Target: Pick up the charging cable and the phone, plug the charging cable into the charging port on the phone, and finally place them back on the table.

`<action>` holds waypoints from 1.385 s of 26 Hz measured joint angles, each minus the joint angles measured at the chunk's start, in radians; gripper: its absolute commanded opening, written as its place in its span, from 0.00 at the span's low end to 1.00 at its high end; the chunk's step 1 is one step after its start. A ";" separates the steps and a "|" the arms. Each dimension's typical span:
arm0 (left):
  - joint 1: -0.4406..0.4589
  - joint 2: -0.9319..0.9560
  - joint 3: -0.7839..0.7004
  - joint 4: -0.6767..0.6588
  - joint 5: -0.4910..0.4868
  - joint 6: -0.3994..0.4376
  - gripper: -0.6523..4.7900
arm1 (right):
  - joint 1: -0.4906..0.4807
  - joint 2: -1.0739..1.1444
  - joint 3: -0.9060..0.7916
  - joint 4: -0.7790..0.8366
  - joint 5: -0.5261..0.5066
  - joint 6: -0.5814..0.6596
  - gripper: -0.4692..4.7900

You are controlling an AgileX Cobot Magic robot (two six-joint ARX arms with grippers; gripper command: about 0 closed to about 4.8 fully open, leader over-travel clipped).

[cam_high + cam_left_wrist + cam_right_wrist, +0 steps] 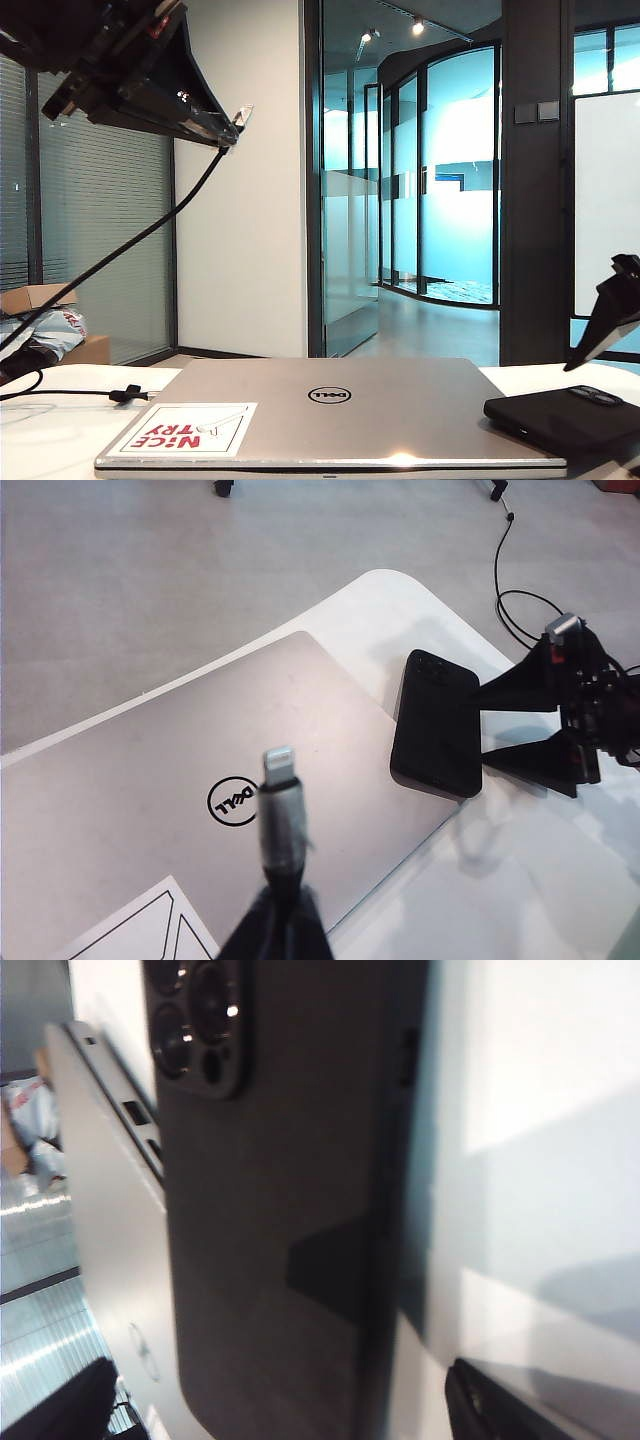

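My left fingers (pixel 272 920) are clamped on the thin black charging cable (pixel 276 810), floppy below the plug. Right fingers (pixel 500 725) are spread wide either side of the flat matte-black phone (pixel 437 723); it looks slick, so I'd pinch its long edges.

Laptop (pixel 340 415) fills frame centre. Phone (pixel 436 725) leans on its right edge, open right gripper (pixel 490 730) alongside. Bare table (pixel 40 440) lower left, cable (pixel 110 258) crossing it.

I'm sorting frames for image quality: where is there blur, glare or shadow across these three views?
Right wrist view: the phone fills the frame, soft and blurred, with a hard shadow on the table. Left wrist view: the charging cable plug is out of focus, the laptop sharp. Exterior view: glare on the laptop's front edge, bright backlit glass behind.
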 measured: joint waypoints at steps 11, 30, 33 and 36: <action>0.000 0.000 0.000 0.000 0.000 0.000 0.11 | 0.000 0.132 0.004 0.218 -0.018 0.045 0.91; 0.000 0.000 0.000 0.001 0.000 0.000 0.11 | 0.000 0.150 0.008 0.184 0.028 0.050 0.16; 0.000 0.000 0.000 0.001 0.000 0.000 0.11 | -0.005 0.138 0.021 0.266 0.047 0.053 0.08; 0.000 0.000 0.000 0.001 0.000 0.000 0.11 | -0.005 0.138 0.018 0.273 0.049 0.037 0.08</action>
